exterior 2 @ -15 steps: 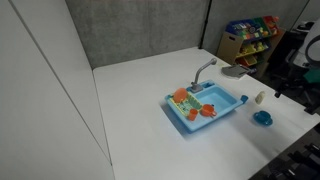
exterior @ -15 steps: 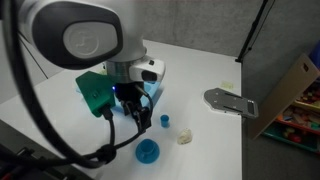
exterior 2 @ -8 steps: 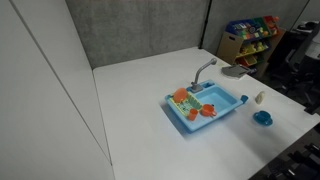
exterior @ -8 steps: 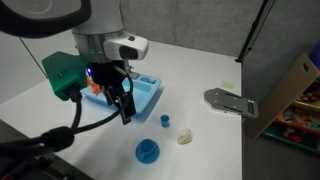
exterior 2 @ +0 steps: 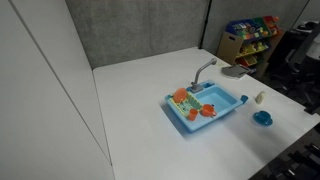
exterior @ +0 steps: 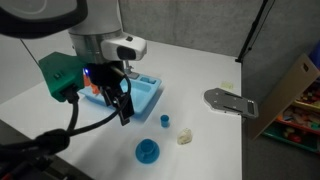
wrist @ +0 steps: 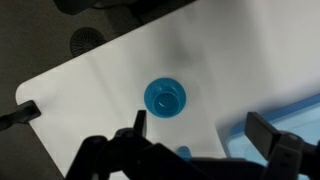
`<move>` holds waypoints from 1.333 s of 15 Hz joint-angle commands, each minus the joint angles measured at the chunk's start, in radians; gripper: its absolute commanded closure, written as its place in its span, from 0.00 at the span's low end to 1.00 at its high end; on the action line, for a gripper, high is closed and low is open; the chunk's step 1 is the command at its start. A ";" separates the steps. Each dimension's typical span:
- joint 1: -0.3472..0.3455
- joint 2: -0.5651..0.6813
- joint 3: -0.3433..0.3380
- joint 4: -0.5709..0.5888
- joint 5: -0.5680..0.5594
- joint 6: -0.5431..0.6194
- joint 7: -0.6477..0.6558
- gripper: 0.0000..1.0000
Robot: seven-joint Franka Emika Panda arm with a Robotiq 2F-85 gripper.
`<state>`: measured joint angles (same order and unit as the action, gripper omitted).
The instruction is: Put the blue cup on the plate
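Observation:
The tiny blue cup (exterior: 165,120) stands upright on the white table between the sink and the plate; it also shows in an exterior view (exterior 2: 243,98). In the wrist view it (wrist: 183,152) peeks out from under the gripper body. The round blue plate (exterior: 147,151) lies near the table's front edge, apart from the cup, and shows in both other views (exterior 2: 262,118) (wrist: 165,97). A round raised shape sits at its middle. My gripper (exterior: 123,106) hangs open and empty above the sink's near side, left of the cup; its fingers (wrist: 200,128) are spread wide.
A light-blue toy sink (exterior: 146,98) (exterior 2: 222,112) holds orange and red toys. A small cream object (exterior: 185,137) lies right of the cup. A grey flat piece (exterior: 230,101) lies further right. A toy shelf stands beyond the table.
Since a second ago the arm has swung left and up, away from the cup and plate side toward the sink. It has barely moved in the last half second.

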<state>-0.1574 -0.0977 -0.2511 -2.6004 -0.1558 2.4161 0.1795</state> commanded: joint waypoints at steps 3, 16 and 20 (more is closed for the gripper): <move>-0.018 -0.054 0.062 0.004 -0.031 -0.052 0.037 0.00; 0.057 -0.092 0.183 0.202 0.074 -0.311 0.027 0.00; 0.091 -0.107 0.210 0.260 0.115 -0.369 0.010 0.00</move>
<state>-0.0837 -0.1860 -0.0551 -2.3883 -0.0742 2.1109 0.2136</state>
